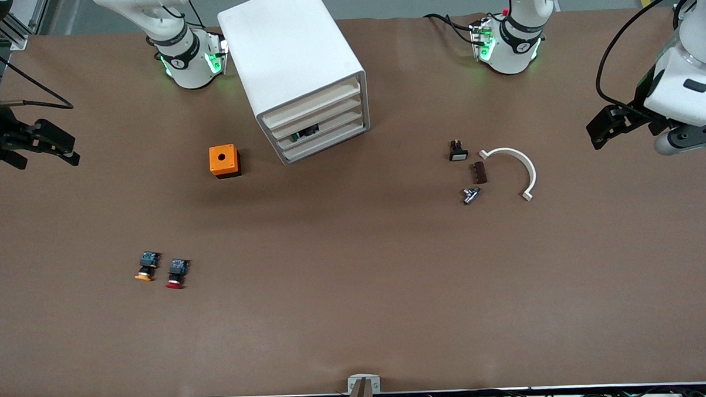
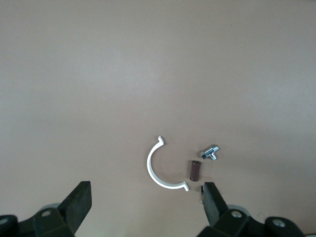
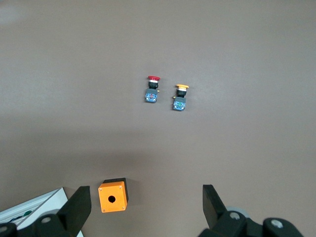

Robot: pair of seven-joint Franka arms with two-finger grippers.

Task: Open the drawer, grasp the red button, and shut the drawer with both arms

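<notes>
Drawer point(image 1: 321, 131) closed, cabinet front facing camera. Right gripper point(image 1: 45, 141) nearer, jaws released. Left gripper point(image 1: 612, 125) jaws released, moving. Button point(image 1: 176, 273) lying on tabletop.

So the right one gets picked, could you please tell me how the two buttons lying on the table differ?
The red button has a red cap; the orange button has an orange one. The red button lies toward the cabinet's side of the pair and slightly nearer the front camera; the orange button lies beside it. Both have black bodies and blue rear blocks and lie on their sides.
</notes>
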